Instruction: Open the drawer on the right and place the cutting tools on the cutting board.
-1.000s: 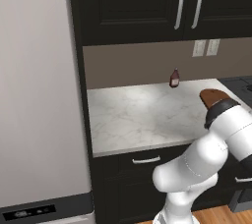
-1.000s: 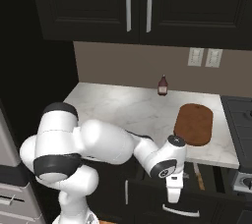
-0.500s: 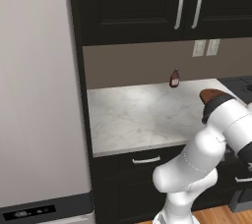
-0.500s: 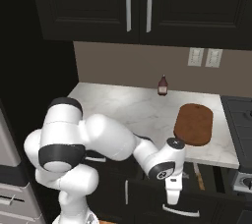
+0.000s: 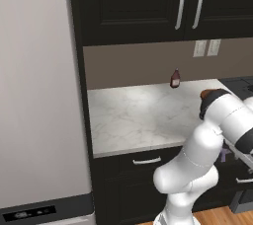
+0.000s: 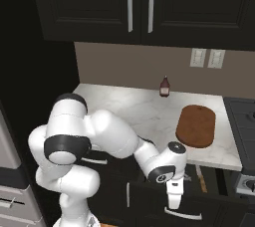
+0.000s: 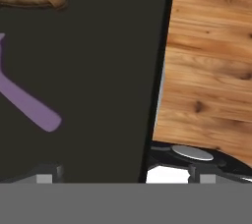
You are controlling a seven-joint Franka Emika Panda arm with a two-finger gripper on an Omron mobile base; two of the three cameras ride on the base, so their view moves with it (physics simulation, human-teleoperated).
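Below, pincer (image 7: 123, 176) spread wide over open drawer (image 7: 98, 70); purple cutting tool (image 7: 27, 102) lies diagonal, rounded end toward pincer.

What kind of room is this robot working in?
Most likely a kitchen: there is a marble counter with a wooden cutting board on it, dark cabinets above, and a tall fridge beside it.

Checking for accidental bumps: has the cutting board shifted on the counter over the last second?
No. In the right base view the cutting board lies in the same spot near the counter's right end, equally far from the small bottle.
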